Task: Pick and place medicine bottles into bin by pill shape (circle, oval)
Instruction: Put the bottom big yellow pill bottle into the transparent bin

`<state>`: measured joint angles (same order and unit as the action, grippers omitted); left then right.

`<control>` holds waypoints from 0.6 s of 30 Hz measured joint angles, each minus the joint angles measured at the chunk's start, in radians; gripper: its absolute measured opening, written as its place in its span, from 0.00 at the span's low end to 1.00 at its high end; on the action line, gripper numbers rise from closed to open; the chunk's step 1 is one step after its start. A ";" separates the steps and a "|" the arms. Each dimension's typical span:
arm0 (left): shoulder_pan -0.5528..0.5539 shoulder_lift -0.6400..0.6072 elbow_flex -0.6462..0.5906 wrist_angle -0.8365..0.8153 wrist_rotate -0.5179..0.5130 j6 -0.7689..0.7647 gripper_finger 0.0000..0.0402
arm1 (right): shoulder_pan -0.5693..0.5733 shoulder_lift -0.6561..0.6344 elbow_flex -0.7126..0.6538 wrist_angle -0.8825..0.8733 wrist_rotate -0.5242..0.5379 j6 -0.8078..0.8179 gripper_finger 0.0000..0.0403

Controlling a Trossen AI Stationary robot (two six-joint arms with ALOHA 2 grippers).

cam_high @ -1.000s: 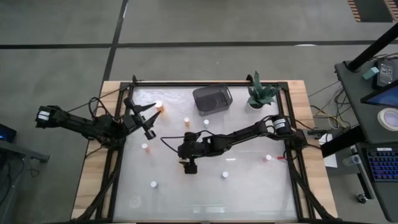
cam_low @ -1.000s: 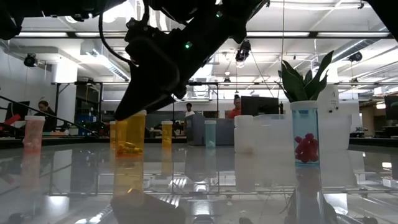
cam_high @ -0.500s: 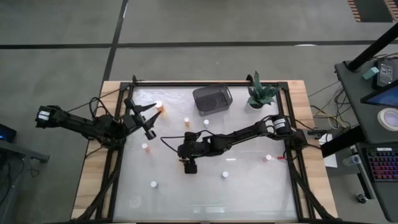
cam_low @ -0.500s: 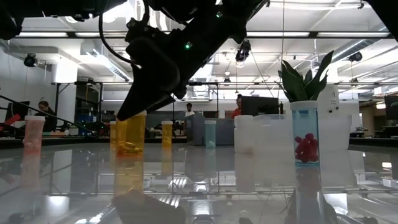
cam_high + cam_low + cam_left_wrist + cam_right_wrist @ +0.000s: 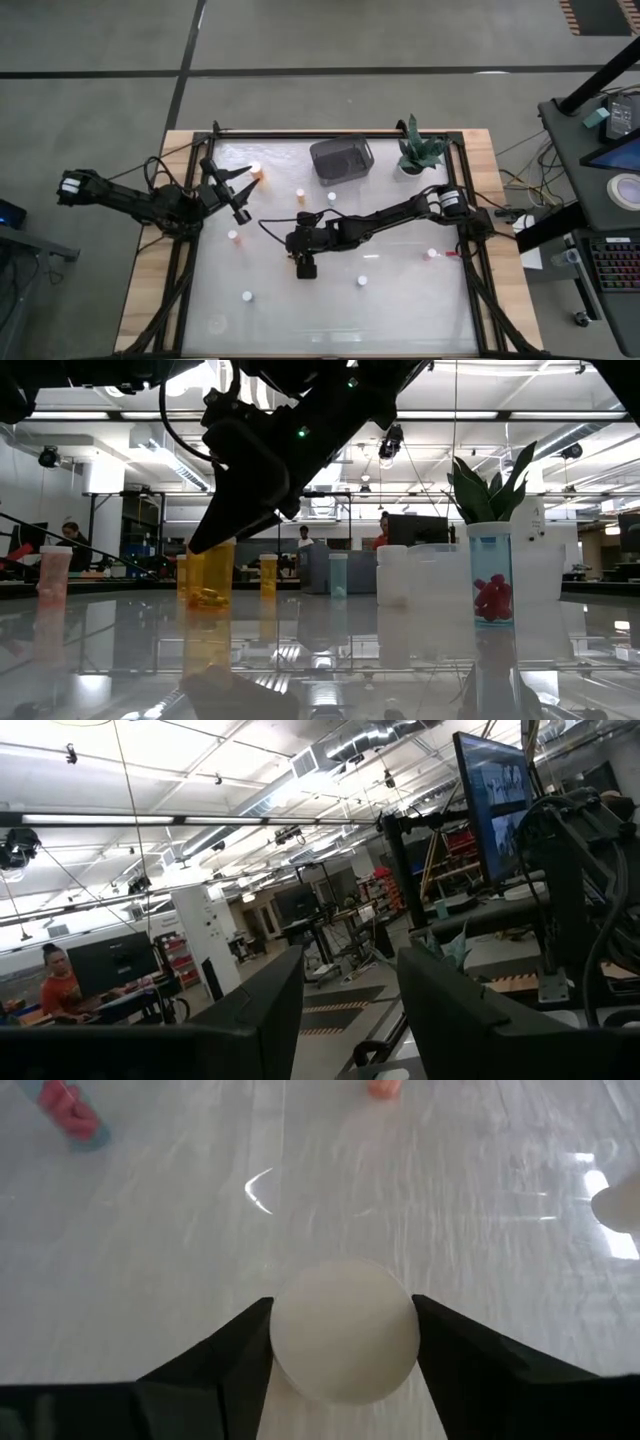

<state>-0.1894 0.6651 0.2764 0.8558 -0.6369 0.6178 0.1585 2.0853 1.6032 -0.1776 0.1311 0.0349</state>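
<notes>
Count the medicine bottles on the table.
8 medicine bottles: one by the left end effector, two near the bin, one at left-centre, two along the front edge, one at right, one in the right end effector. Others may hide under arms.

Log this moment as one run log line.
right gripper: around white-capped bottle, mid-table | left gripper: open, raised, waiting | bin: no bottle visible inside
</notes>
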 joint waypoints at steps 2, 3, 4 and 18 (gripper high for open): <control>0.000 0.000 0.000 0.000 0.000 0.000 0.37 | 0.000 -0.005 0.001 -0.004 0.000 0.000 0.53; 0.000 0.000 0.000 0.000 0.000 0.000 0.37 | 0.000 -0.008 0.004 -0.014 0.000 0.000 0.53; 0.000 0.000 0.000 0.001 0.000 0.000 0.37 | 0.000 -0.012 0.006 -0.015 0.000 0.000 0.53; 0.000 -0.008 0.000 0.003 0.000 -0.002 0.37 | -0.006 -0.207 0.002 -0.217 0.184 0.147 0.52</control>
<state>-0.1894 0.6575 0.2760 0.8592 -0.6369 0.6155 0.1522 1.8788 1.6054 -0.3942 0.3153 0.1818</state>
